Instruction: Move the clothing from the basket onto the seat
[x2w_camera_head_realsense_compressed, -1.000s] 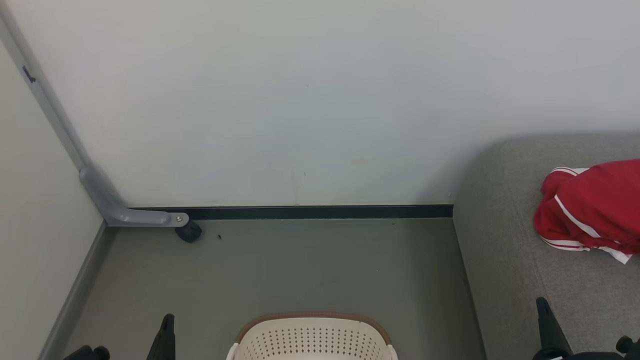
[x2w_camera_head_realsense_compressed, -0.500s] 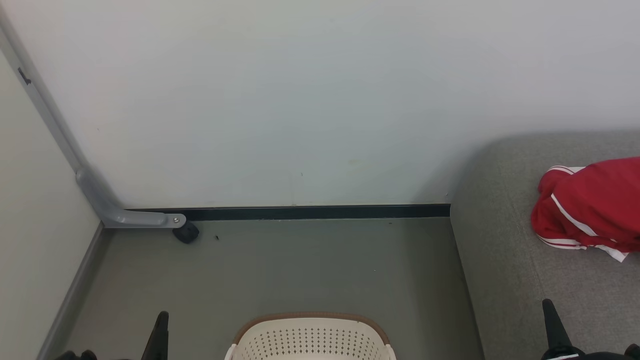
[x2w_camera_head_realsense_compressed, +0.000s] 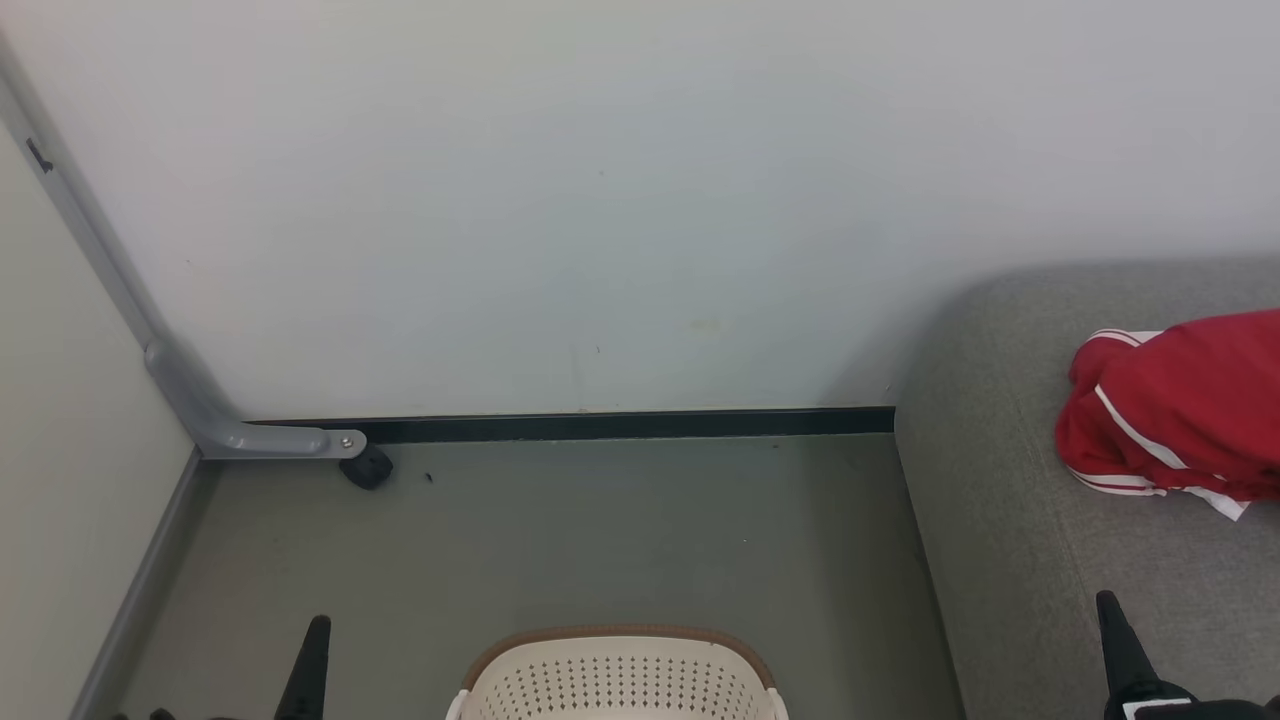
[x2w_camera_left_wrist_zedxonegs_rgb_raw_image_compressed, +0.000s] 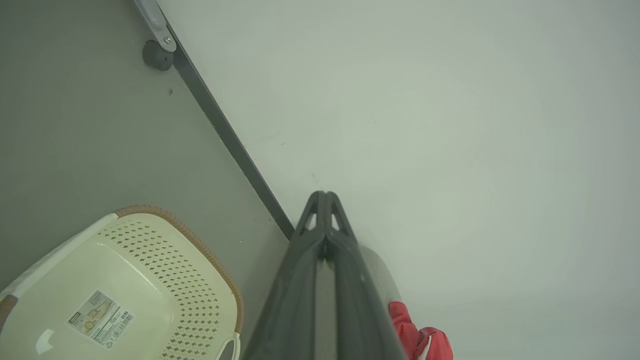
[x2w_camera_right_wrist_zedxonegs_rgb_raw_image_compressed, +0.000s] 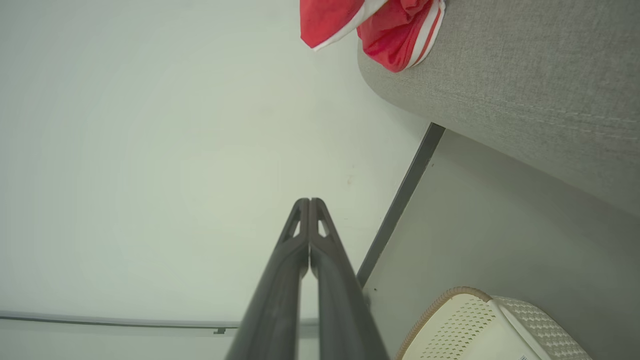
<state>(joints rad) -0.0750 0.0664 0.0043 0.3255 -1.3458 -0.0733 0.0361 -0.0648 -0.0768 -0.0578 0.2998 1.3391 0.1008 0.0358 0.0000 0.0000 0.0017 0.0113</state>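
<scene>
The red clothing (x2w_camera_head_realsense_compressed: 1180, 410) with white stripes lies bunched on the grey seat (x2w_camera_head_realsense_compressed: 1000, 520) at the right. The cream basket (x2w_camera_head_realsense_compressed: 620, 680) with its brown rim stands on the floor at the bottom centre. In the left wrist view the basket (x2w_camera_left_wrist_zedxonegs_rgb_raw_image_compressed: 150, 280) shows a bare inside with a label sticker. My left gripper (x2w_camera_head_realsense_compressed: 315, 650) is shut and holds nothing, left of the basket. My right gripper (x2w_camera_head_realsense_compressed: 1115, 630) is also shut with nothing in it, low over the seat's front. The wrist views show each gripper, left (x2w_camera_left_wrist_zedxonegs_rgb_raw_image_compressed: 324, 196) and right (x2w_camera_right_wrist_zedxonegs_rgb_raw_image_compressed: 309, 202), with fingers pressed together, and the clothing (x2w_camera_right_wrist_zedxonegs_rgb_raw_image_compressed: 390, 30) on the seat (x2w_camera_right_wrist_zedxonegs_rgb_raw_image_compressed: 525, 100).
A pale wall with a dark skirting strip (x2w_camera_head_realsense_compressed: 620, 425) stands behind the grey floor. A grey metal bracket (x2w_camera_head_realsense_compressed: 250, 435) with a black foot sits in the left corner. Open floor lies between basket and wall.
The whole head picture has shifted a little to the left, so the camera moved. Both grippers stay shut; the right fingertip sits slightly further right in the picture.
</scene>
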